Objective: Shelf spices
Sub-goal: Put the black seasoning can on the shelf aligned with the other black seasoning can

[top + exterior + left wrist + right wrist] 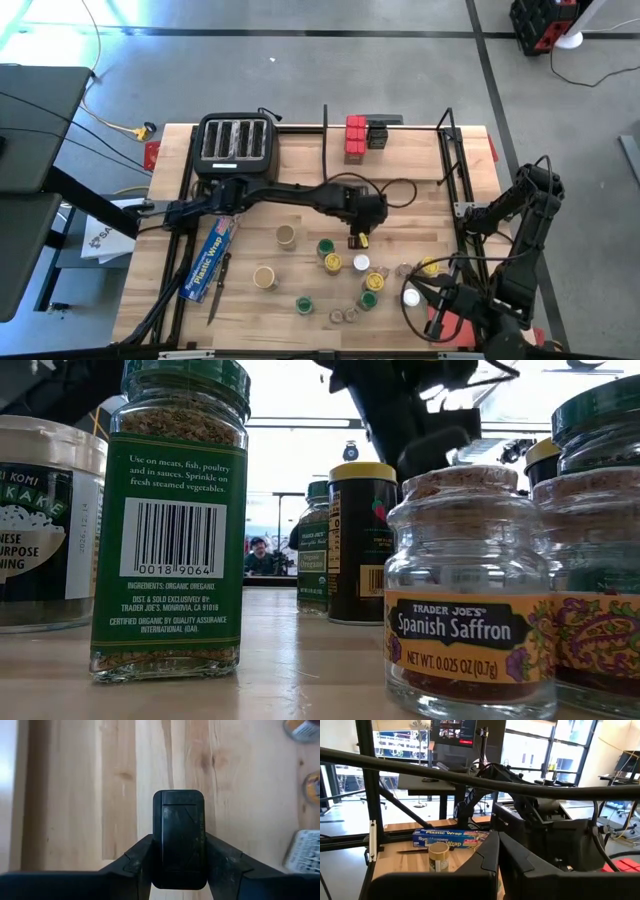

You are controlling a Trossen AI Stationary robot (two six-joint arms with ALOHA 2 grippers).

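Observation:
My left gripper (358,232) hangs over the middle of the table, shut on a black box (178,845) of spice. Just below it in the high view, loose spices stand on the table: jars with tan (286,236), green (326,246), yellow (333,263) and white (361,263) lids. The low view shows a green-labelled jar (170,520) and a saffron jar (468,590) up close. The shelf (415,128) stands at the far edge, just right of the middle, and bears red tins (355,138) and black boxes (377,135). My right gripper (437,318) waits shut at the near right corner. My left gripper pinches the black box between its two fingers (140,862), one on each of two opposite sides (159,855). The fingers slant down from the table's left side. The box's lidded end faces the wrist camera. The box hangs above the wood, clear of the jars.
A black four-slot toaster (235,140) stands at the far left. A blue plastic-wrap box (212,255) and a dark knife-like tool (218,292) lie at the near left. A white-lidded jar (411,296) stands close to my right gripper. Bare wood lies between toaster and shelf.

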